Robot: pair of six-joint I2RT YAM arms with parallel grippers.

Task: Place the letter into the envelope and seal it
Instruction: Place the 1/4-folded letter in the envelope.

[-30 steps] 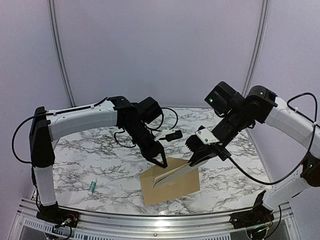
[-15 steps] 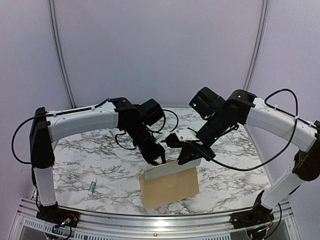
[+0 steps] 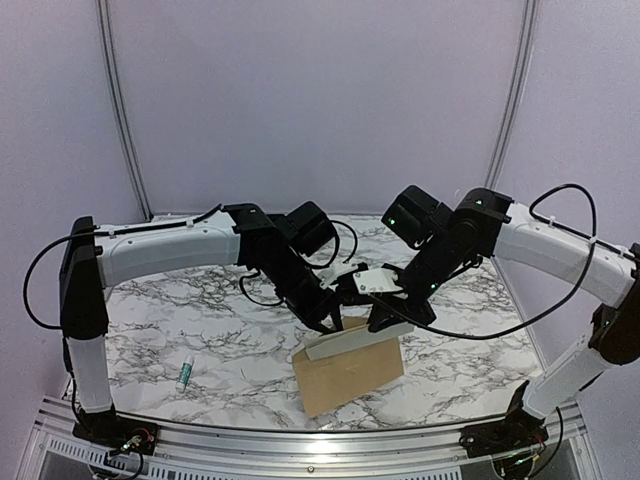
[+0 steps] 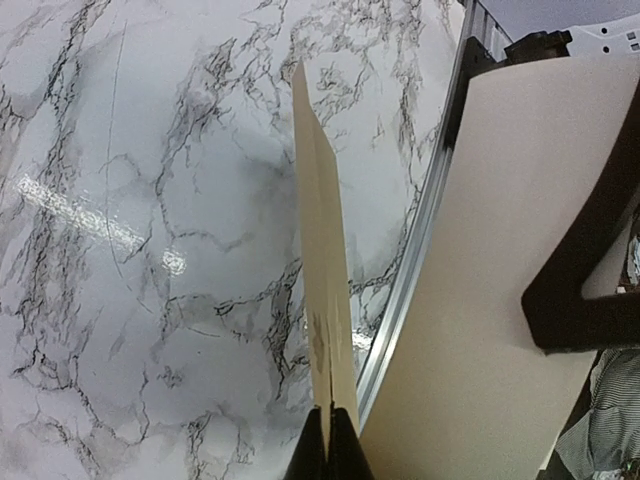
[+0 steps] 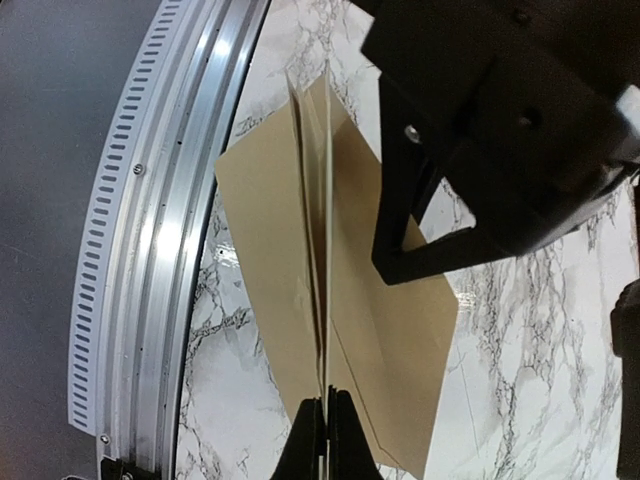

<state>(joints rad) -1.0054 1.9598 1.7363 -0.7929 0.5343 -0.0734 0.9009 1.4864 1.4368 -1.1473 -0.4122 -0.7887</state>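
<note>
The brown envelope [image 3: 350,378] lies near the table's front edge with its far, open side raised. My left gripper [image 3: 330,322] is shut on a thin tan edge of that opening [image 4: 322,250]. The cream letter [image 3: 345,343] shows as a pale strip above the envelope's top edge. My right gripper [image 3: 388,325] is shut on it, close beside the left one. In the right wrist view the letter [image 5: 327,230] runs edge-on from my right gripper [image 5: 327,415] between two brown envelope walls [image 5: 270,250]. A left finger [image 5: 410,255] rests against the right wall. Most of the letter is hidden.
A small green-and-white tube [image 3: 185,374] lies at the front left of the marble table [image 3: 200,300]. A metal rail [image 3: 300,445] runs along the near edge, just below the envelope. Black cables [image 3: 345,240] hang behind the left wrist.
My right gripper has swung left, close to the left gripper. The letter went from a long slanted strip to a short one at the envelope's top. The envelope shifted slightly right.
</note>
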